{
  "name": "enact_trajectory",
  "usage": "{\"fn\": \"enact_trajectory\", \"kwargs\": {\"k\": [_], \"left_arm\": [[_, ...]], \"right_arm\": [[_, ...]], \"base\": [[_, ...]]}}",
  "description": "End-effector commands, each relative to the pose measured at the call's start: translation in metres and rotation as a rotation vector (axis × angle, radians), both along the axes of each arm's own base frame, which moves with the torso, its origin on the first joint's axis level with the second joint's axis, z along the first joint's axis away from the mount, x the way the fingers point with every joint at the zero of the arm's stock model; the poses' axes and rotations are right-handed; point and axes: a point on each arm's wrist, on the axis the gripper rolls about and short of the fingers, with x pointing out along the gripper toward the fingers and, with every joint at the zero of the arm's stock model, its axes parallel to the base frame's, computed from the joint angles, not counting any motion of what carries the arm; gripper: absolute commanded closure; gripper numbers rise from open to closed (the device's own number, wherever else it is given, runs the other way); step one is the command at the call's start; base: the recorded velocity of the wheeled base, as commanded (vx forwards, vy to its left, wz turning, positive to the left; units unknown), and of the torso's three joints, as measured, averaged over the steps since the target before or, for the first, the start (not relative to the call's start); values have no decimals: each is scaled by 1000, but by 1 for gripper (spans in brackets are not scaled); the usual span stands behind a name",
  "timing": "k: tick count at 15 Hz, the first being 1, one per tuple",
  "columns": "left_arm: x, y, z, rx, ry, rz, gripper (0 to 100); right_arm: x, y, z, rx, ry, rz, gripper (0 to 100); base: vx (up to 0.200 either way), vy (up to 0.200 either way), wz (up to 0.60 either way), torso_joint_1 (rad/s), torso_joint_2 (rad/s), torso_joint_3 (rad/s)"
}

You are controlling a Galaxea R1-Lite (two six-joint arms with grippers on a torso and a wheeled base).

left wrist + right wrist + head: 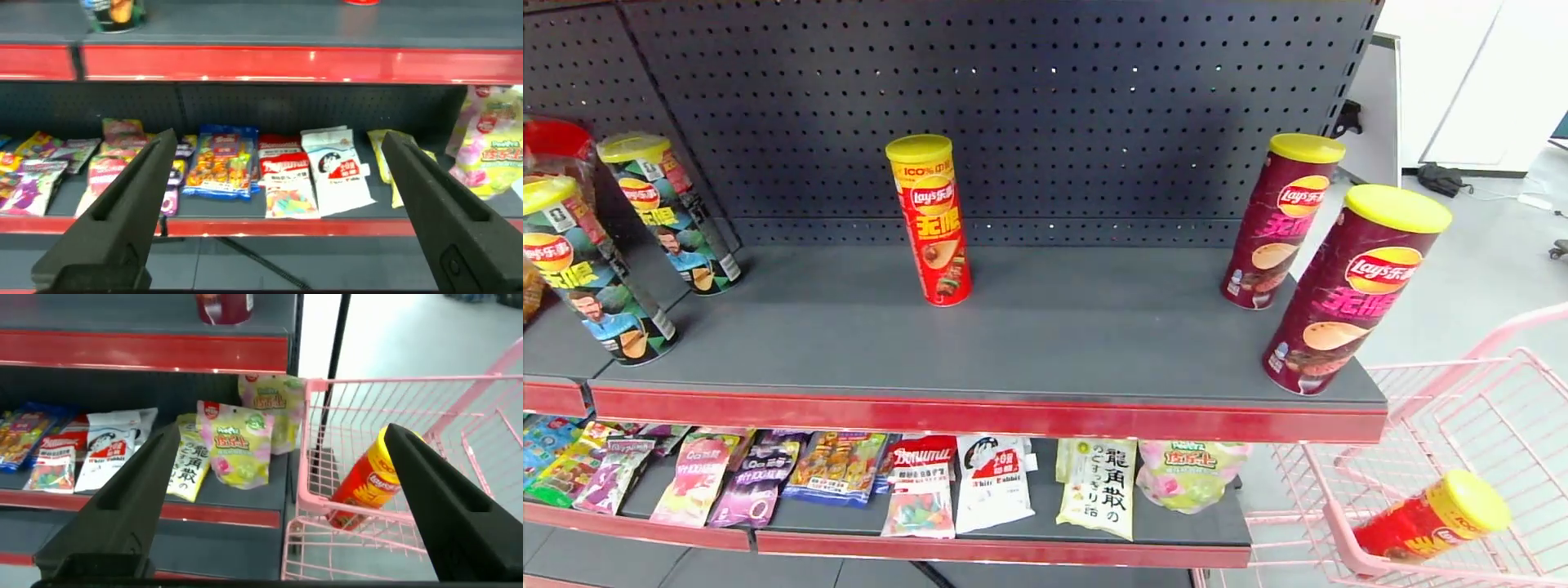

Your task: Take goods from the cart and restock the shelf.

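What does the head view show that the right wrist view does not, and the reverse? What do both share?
Head view adds the standing red chip can and green-black chip cans at the left. Right wrist view adds the right gripper, open. Shared: the lying red chip can in the pink cart, and snack bags on the lower shelf.

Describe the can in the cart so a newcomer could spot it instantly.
Find the pink wire cart right of the shelf. Inside lies one red chip can with a yellow lid, tilted against the basket's wall. The red can on the shelf stands upright; this one leans, alone in the cart.
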Motion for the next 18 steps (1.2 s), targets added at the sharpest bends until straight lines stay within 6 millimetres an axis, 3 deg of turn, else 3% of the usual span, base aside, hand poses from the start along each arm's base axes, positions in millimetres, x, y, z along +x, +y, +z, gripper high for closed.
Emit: {"fn": "enact_trajectory", "kwargs": {"k": [1,10,18], "left_arm": [[0,0,0,-1,2,0,0],[0,0,0,-1,2,0,0],[0,0,0,-1,2,0,0]], "right_arm": [[0,0,0,0,-1,1,0],[0,0,0,1,-1,1,0],[0,0,0,4,-1,0,0]], "base": [[0,0,-600,-2,7,7],[0,0,-600,2,4,1],[0,0,0,0,0,0]]}}
